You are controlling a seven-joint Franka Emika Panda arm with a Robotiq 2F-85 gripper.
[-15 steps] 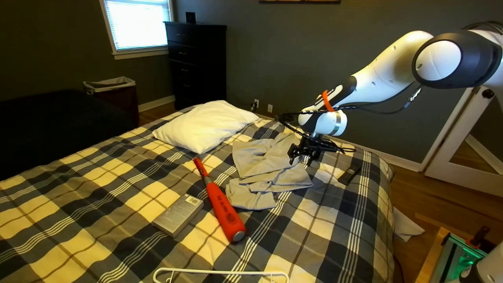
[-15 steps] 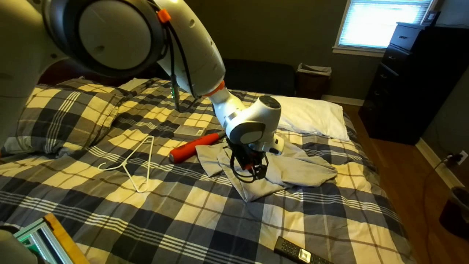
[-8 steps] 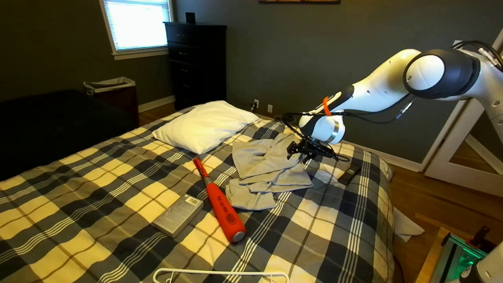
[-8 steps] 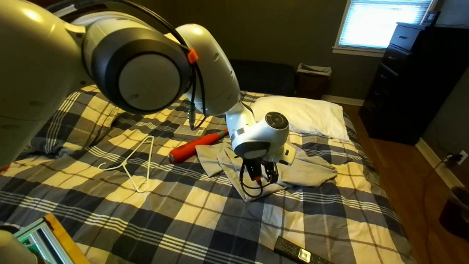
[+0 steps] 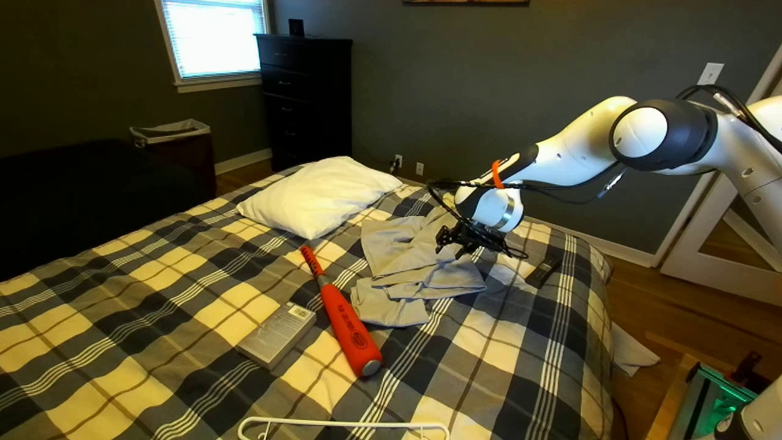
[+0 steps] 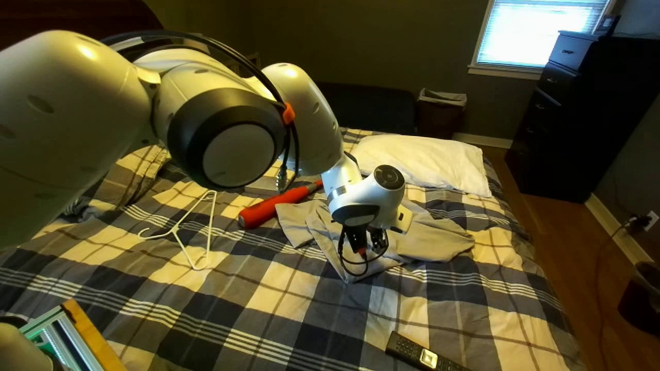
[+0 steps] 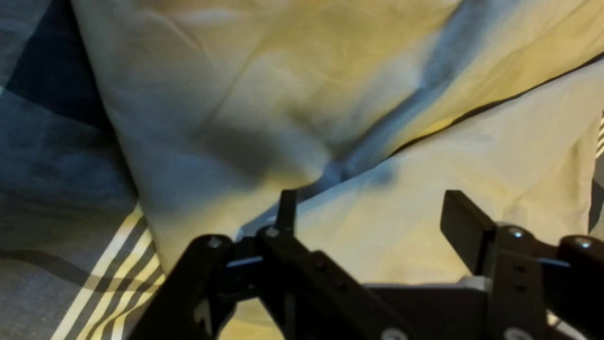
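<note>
Wrist view | your gripper over gray cloth, jaws wide, nothing held | elbow lower vs. a sec ago, in both exterior views | prob. nearer cloth; contact unclear

The light grey cloth lies flat but rumpled on the plaid bedspread, partly folded over itself in creased, uneven layers; in an exterior view, a flap reaches toward the near left.
</note>
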